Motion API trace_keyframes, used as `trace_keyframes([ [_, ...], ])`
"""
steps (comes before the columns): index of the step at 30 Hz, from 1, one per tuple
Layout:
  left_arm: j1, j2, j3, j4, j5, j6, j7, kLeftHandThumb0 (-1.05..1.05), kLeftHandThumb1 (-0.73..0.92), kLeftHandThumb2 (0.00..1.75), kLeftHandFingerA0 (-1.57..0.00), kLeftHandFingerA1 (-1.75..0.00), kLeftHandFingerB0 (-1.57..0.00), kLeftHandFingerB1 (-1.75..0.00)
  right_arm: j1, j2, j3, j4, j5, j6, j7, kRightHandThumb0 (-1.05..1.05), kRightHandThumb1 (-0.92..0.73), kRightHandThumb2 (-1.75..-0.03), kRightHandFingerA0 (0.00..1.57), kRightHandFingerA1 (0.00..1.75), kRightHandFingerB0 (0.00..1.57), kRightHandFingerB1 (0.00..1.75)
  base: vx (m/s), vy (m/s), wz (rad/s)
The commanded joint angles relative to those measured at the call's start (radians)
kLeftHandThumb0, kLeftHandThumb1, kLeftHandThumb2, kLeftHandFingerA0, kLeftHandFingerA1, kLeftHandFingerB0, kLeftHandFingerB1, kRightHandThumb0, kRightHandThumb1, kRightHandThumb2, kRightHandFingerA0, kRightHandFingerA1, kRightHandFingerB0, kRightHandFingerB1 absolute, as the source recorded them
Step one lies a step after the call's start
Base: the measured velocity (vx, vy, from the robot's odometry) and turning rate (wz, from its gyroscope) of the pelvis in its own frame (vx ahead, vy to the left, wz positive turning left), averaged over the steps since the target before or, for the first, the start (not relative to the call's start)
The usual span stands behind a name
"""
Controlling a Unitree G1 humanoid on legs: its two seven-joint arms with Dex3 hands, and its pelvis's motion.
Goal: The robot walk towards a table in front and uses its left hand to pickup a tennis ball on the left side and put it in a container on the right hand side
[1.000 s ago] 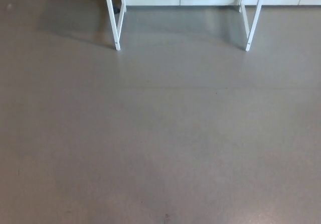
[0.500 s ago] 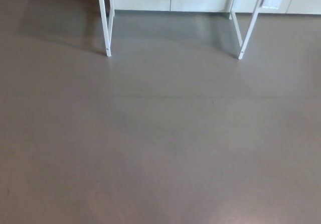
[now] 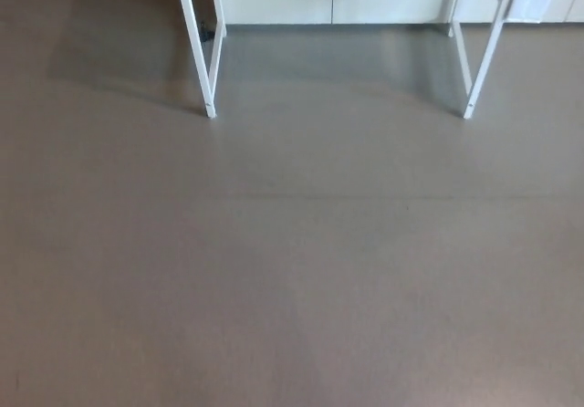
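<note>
2 white table legs [image 3: 194, 42] stand on grey floor [image 3: 292, 270].

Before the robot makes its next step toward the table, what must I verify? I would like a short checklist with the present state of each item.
1. Table is ahead: ok. Its white left leg and right leg stand at the top of the head view.
2. Path is free: ok. No obstacle shows on the floor before the legs.
3. Tennis ball is located: cannot tell. The tabletop is outside the picture.
4. Container is located: cannot tell, for the same reason.
5. Left hand is ready: cannot tell. Neither hand is in view.
</note>
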Motion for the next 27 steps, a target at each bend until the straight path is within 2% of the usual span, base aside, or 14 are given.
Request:
trace_keyframes([
  [1,0.003,0.016,0.001,0.007,-0.012,-0.022,0.009,-0.26,0.57,0.57,-0.56,-0.38,-0.42,-0.34,0.006,-0.005,0.005,0.0,0.003,0.002,-0.003,-0.5,-0.34,-0.72,0.82,0.62,0.48,0.49,0.18,0.002,-0.09],
  [3,0.002,0.016,0.002,0.008,-0.013,-0.02,0.01,-0.26,0.57,0.57,-0.56,-0.38,-0.42,-0.34,0.005,-0.005,0.005,0.0,0.004,0.004,-0.004,-0.5,-0.34,-0.72,0.82,0.62,0.48,0.49,0.18,0.053,-0.17],
  [4,0.002,0.015,0.004,0.008,-0.017,-0.022,0.007,-0.26,0.57,0.58,-0.56,-0.38,-0.42,-0.34,0.005,-0.005,0.005,-0.001,0.004,0.004,-0.005,-0.45,-0.42,-0.55,0.88,0.55,0.53,0.39,0.22,0.1,-0.14],
  [16,0.022,0.014,-0.001,0.002,-0.019,-0.023,0.011,-0.24,0.56,0.57,-0.57,-0.39,-0.42,-0.34,0.023,-0.008,0.025,-0.004,-0.008,-0.009,-0.023,-0.45,-0.44,-0.54,0.91,0.58,0.55,0.41,0.26,0.157,0.0],
  [27,0.035,0.012,-0.008,-0.013,-0.03,-0.024,0.004,-0.23,0.54,0.56,-0.57,-0.39,-0.42,-0.35,0.032,-0.007,0.025,0.005,0.0,-0.025,-0.013,-0.49,-0.43,-0.54,0.93,0.57,0.55,0.41,0.26,-0.051,0.05],
])
